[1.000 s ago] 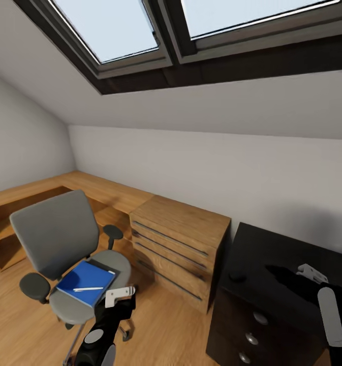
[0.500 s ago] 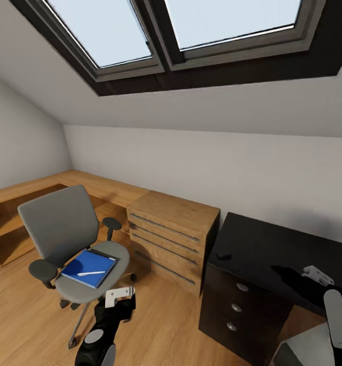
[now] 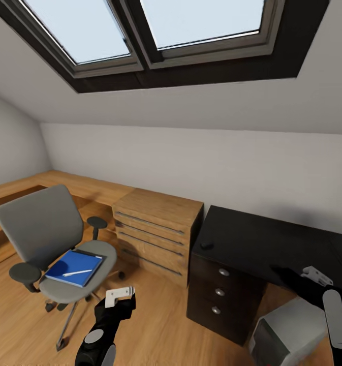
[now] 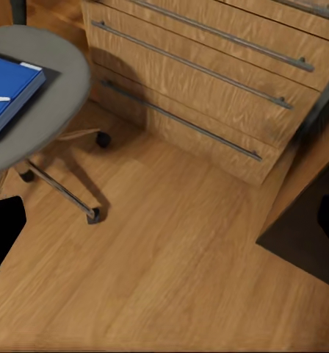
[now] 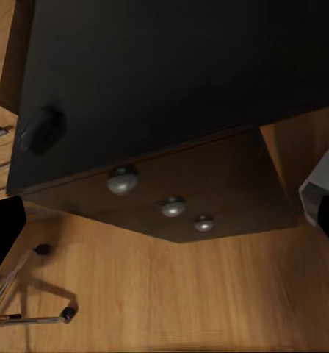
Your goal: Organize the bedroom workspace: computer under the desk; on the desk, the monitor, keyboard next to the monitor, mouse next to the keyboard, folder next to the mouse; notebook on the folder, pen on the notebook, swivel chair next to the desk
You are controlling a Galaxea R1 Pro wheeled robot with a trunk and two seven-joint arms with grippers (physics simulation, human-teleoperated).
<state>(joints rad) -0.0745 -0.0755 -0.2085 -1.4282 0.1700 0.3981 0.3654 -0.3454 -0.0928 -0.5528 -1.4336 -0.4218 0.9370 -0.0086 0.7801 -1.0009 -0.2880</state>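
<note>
Computer (image 3: 285, 333) is cut off at frame edge, under black desk (image 3: 272, 244). Left gripper (image 3: 121, 293) and right gripper (image 3: 315, 275): open/closed state can't tell. No readable text.

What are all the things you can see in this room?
Swivel chair: one, grey, on the wooden floor at the left.
Notebook: one, blue, lying on the chair seat, with a dark edge of something under it.
Pen: one, white, on the notebook.
Wooden drawer unit: one, light brown, by the wall beside the chair.
Desk: one, black, with three silver-knobbed drawers, right of the wooden unit.
Mouse: one, black, near the desk's left edge.
Computer: one, grey, on the floor under the desk.
Skylights: two, dark-framed, in the sloped ceiling.
Left gripper: one, white-tipped, above the floor, holding nothing.
Right gripper: one, above the desk, holding nothing.
</note>
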